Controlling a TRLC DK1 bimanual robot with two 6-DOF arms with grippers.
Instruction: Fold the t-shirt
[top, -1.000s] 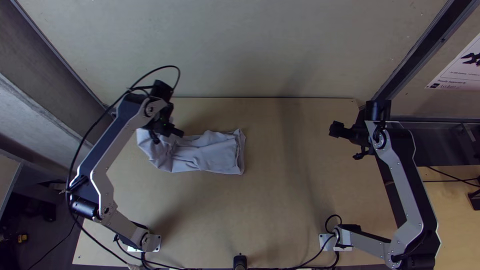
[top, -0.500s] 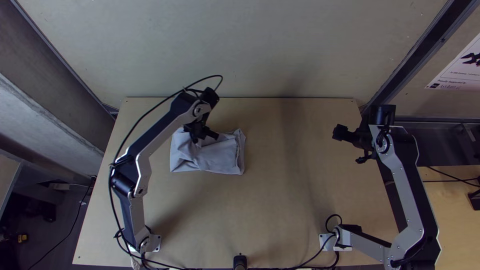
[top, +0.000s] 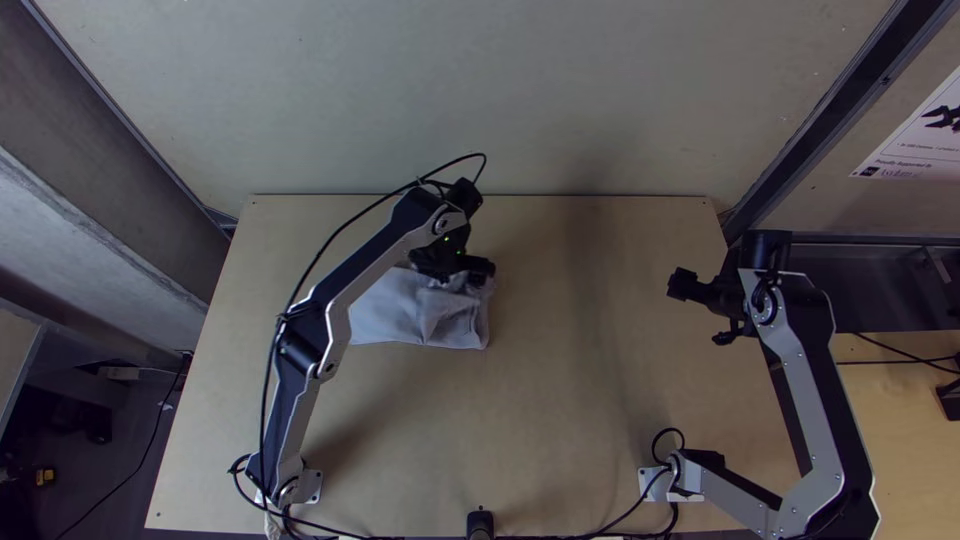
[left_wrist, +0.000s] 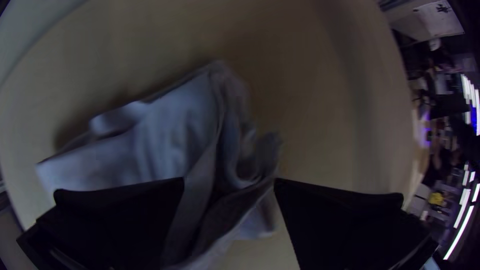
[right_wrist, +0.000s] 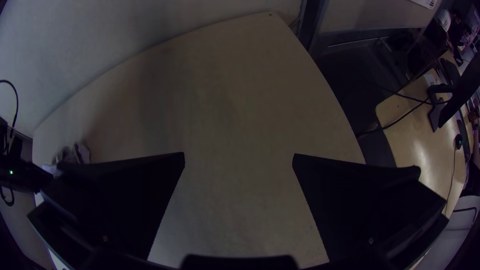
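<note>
Toward the table's (top: 560, 400) far edge, left of centre, lies the shirt (top: 385, 315), folded small, rumpled beneath the left gripper (left_wrist: 229, 182), its fingers apart with raised cloth showing between. The right gripper (right_wrist: 239, 155) is wide. Light, limp fabric, probably: pinch that ridge deeply, or loose layers may slide apart.

High top view faces steeply down; wrist views nearer, sharing table (top: 560, 400).
</note>
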